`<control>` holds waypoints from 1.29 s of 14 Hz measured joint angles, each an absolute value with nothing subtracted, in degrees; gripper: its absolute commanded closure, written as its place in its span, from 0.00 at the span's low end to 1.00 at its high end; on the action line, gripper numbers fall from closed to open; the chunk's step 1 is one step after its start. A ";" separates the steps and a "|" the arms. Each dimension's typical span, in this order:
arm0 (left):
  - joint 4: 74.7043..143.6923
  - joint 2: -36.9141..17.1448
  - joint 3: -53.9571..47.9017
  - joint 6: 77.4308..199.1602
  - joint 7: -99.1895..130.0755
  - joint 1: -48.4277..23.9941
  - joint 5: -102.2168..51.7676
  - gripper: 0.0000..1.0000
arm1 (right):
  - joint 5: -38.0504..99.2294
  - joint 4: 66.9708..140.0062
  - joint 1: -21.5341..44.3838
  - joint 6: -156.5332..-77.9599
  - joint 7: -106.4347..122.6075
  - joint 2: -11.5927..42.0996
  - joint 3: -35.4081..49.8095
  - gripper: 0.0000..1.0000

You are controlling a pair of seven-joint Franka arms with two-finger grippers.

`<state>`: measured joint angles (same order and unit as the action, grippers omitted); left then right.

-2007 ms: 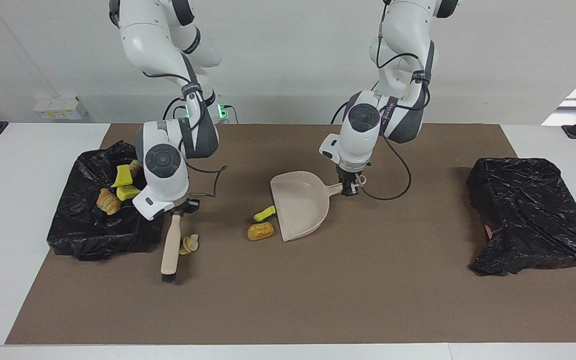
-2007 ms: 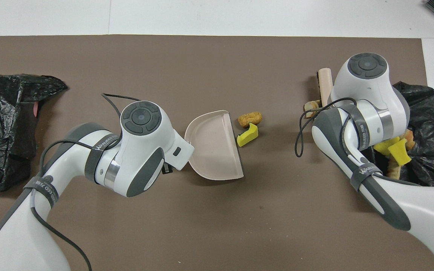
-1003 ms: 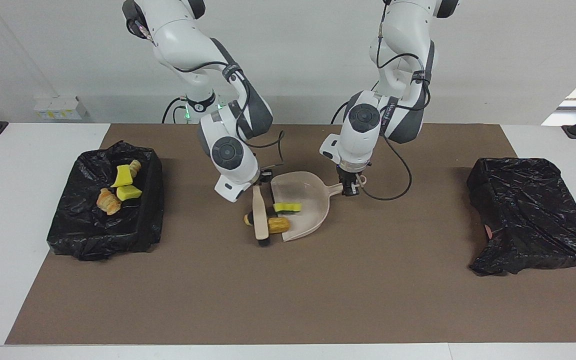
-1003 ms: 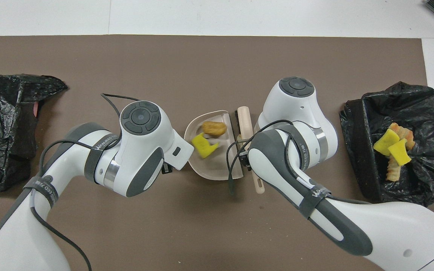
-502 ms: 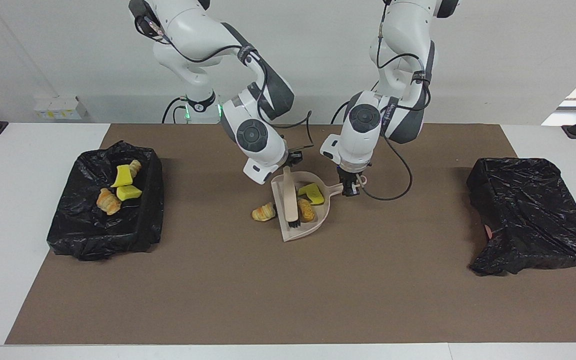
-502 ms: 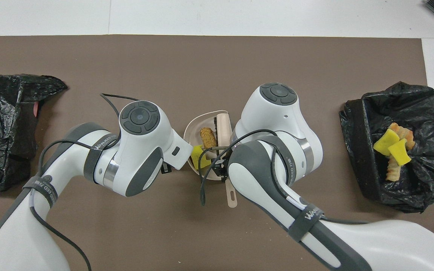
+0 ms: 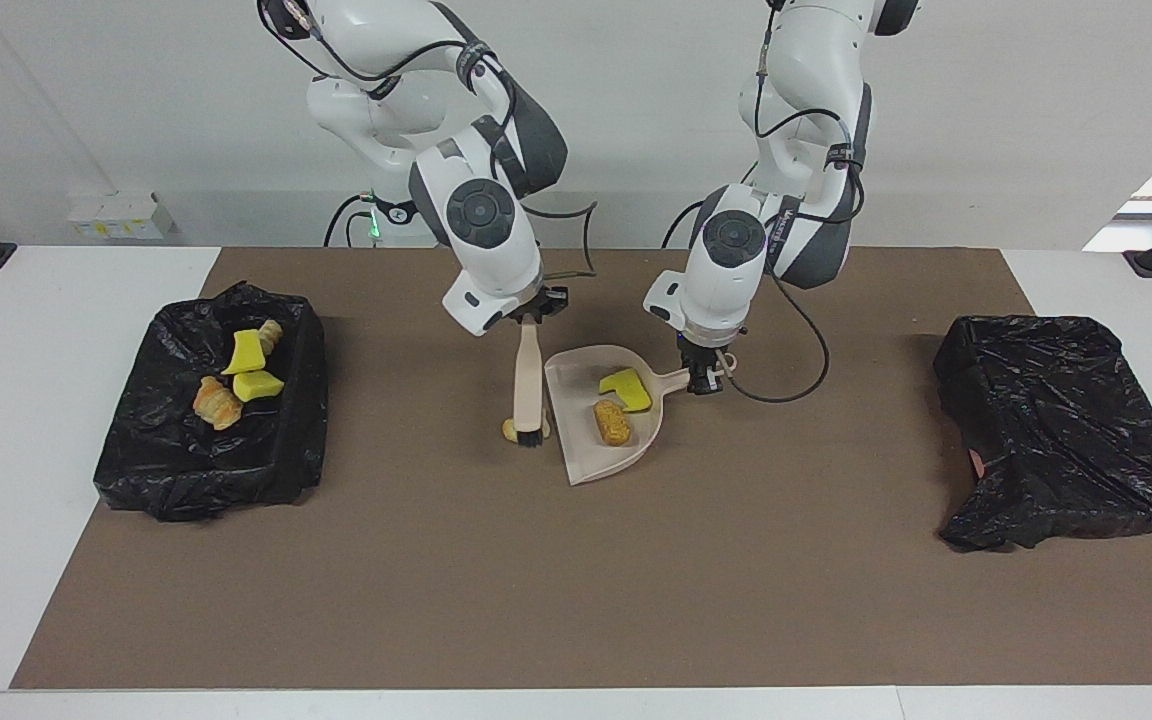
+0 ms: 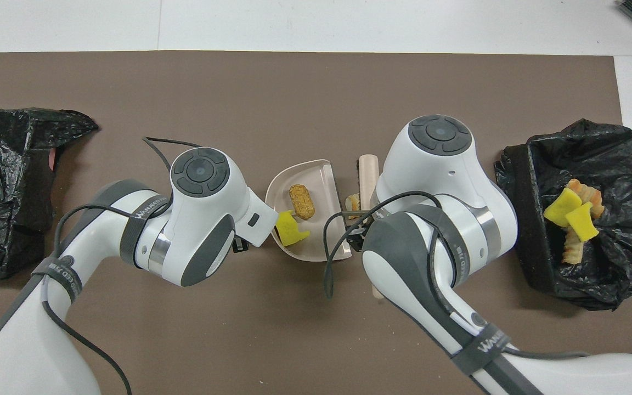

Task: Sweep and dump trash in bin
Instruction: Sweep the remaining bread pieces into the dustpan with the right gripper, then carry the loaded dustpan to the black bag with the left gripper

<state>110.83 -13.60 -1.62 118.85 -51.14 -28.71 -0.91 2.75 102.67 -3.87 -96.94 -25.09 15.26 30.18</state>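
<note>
My left gripper (image 7: 702, 380) is shut on the handle of the beige dustpan (image 7: 586, 445), which rests on the mat mid-table. A yellow sponge chunk (image 7: 626, 388) and a brown bread roll (image 7: 612, 422) lie in the dustpan (image 8: 316, 247); both show from above, the roll (image 8: 301, 201) and the sponge (image 8: 289, 229). My right gripper (image 7: 533, 312) is shut on the beige brush (image 7: 528, 375), held roughly level beside the pan's open edge. Its bristles are raised near a croissant (image 7: 510, 430) on the mat, mostly hidden by them. Above, the croissant (image 8: 353, 203) lies beside the brush (image 8: 367, 170).
A bin lined with black plastic (image 7: 301, 400) stands at the right arm's end of the table, with yellow sponges and croissants in it (image 8: 571, 219). A second black bag (image 7: 1056, 430) lies at the left arm's end. Brown mat (image 7: 576, 600) covers the table.
The right arm has drawn the brush out of the dustpan and raised it near the croissant outside the pan's edge. Sponge and roll stay in the pan. The left arm has barely moved.
</note>
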 measured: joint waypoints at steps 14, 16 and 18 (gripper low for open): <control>111.44 -13.30 -1.47 119.44 -51.14 -28.70 -0.91 1.00 | 7.08 103.90 1.67 -97.31 -17.84 17.31 30.90 1.00; 111.45 -13.30 -1.47 119.46 -51.14 -28.70 -0.91 1.00 | 8.34 102.87 0.53 -96.33 -17.95 16.43 30.84 1.00; 111.46 -13.29 -1.45 119.50 -51.14 -28.69 -0.91 1.00 | 8.55 102.62 0.18 -94.93 -20.22 15.41 30.83 1.00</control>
